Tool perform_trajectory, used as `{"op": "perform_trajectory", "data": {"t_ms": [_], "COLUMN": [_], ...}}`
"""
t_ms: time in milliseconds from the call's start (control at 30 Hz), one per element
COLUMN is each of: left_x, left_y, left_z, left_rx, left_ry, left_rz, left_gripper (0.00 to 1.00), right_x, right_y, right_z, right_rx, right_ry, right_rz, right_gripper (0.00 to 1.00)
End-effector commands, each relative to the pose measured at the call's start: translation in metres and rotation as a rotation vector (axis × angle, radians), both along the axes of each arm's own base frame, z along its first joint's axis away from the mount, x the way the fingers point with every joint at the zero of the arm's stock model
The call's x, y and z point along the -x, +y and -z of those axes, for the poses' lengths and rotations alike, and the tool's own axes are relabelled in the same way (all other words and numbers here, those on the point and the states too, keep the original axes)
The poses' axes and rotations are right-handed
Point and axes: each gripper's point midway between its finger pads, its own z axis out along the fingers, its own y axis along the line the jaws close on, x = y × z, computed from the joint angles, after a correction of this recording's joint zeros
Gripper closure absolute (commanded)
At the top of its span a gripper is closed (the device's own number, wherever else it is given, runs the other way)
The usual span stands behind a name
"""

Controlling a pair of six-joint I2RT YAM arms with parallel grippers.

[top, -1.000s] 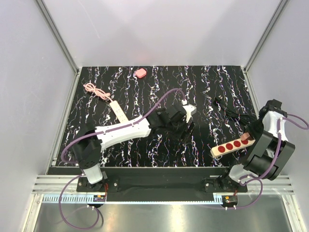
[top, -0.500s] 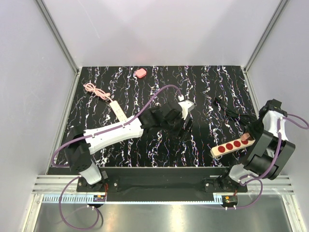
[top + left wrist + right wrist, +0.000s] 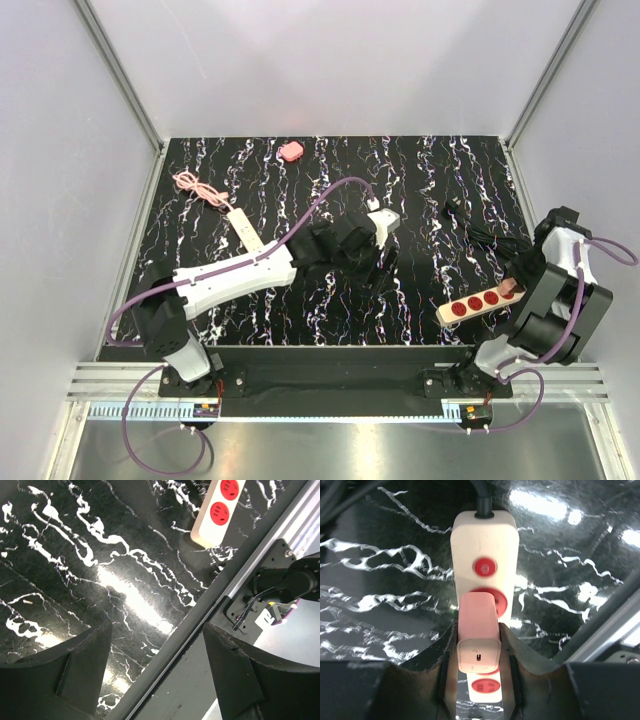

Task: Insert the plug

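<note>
My right gripper (image 3: 478,627) is shut on the plug (image 3: 479,652), a small pink rounded block. It holds the plug upright on the beige strip with red sockets (image 3: 485,545), over the second socket from the cord end. I cannot tell whether the plug is seated. In the top view the right gripper (image 3: 518,285) is at the strip's (image 3: 480,301) right end, near the table's front right. My left gripper (image 3: 385,262) is open and empty at mid-table. In the left wrist view the front edge shows at the right, with the strip's end at the top.
A second pink rounded piece (image 3: 291,151) lies at the table's back edge. A white strip (image 3: 245,228) with a pink cord (image 3: 195,186) lies at the left. The beige strip's black cable (image 3: 480,232) curls at the right. A metal rail (image 3: 240,570) runs along the front edge.
The left arm has swung its elbow to the left and raised its gripper slightly. The right gripper has stayed on the strip with the plug in it.
</note>
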Motion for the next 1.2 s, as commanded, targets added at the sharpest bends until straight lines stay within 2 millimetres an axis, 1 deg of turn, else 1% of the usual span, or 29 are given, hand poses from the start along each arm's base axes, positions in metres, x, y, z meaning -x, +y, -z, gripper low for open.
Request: {"op": "perform_trajectory", "data": {"t_ms": [0, 200, 367, 433, 567, 633, 700, 767, 800, 833, 867, 900, 933, 1067, 1133, 1167], "left_x": [-0.005, -0.009, -0.013, -0.015, -0.015, -0.016, -0.018, -0.019, -0.02, -0.018, -0.023, -0.023, -0.023, -0.025, -0.024, -0.025], "left_y": [0.01, 0.009, 0.007, 0.007, 0.007, 0.011, 0.019, 0.028, 0.032, 0.036, 0.043, 0.045, 0.048, 0.05, 0.046, 0.046], "left_z": [-0.016, -0.024, -0.036, -0.038, -0.051, -0.059, -0.069, -0.075, -0.076, -0.073, -0.077, -0.078, -0.074, -0.074, -0.076, -0.076], "left_rx": [0.017, 0.021, 0.03, 0.033, 0.053, 0.062, 0.07, 0.073, 0.073, 0.067, 0.067, 0.067, 0.058, 0.061, 0.069, 0.067], "left_ry": [-0.063, -0.079, -0.095, -0.095, -0.103, -0.114, -0.136, -0.156, -0.163, -0.159, -0.18, -0.184, -0.18, -0.174, -0.17, -0.167], "left_rz": [-0.027, -0.032, -0.035, -0.036, -0.036, -0.043, -0.057, -0.071, -0.078, -0.078, -0.11, -0.116, -0.122, -0.132, -0.124, -0.125], "left_gripper": [0.21, 0.2, 0.2, 0.2, 0.19, 0.19, 0.18, 0.16, 0.16, 0.15, 0.14, 0.14, 0.13, 0.12, 0.12, 0.12], "right_x": [0.026, 0.032, 0.035, 0.036, 0.038, 0.039, 0.037, 0.033, 0.032, 0.03, 0.027, 0.025, 0.024, 0.024, 0.025, 0.023], "right_y": [0.014, 0.016, 0.015, 0.017, 0.023, 0.023, 0.023, 0.022, 0.021, 0.021, 0.019, 0.018, 0.018, 0.022, 0.021, 0.017], "right_z": [0.037, 0.055, 0.056, 0.057, 0.064, 0.064, 0.063, 0.061, 0.059, 0.058, 0.054, 0.052, 0.05, 0.053, 0.052, 0.048], "right_rx": [-0.081, -0.097, -0.081, -0.084, -0.127, -0.13, -0.13, -0.13, -0.125, -0.127, -0.119, -0.116, -0.113, -0.138, -0.126, -0.108], "right_ry": [0.137, 0.185, 0.19, 0.19, 0.211, 0.217, 0.206, 0.193, 0.185, 0.177, 0.162, 0.153, 0.146, 0.148, 0.15, 0.138], "right_rz": [-0.008, 0.005, 0.014, 0.02, 0.016, 0.013, 0.003, -0.009, -0.01, -0.012, -0.014, -0.013, -0.013, -0.011, -0.016, -0.024], "right_gripper": [1.0, 1.0, 1.0, 1.0, 1.0, 1.0, 1.0, 1.0, 0.98, 0.9, 0.84, 0.79, 0.72, 0.59, 0.58, 0.62]}}
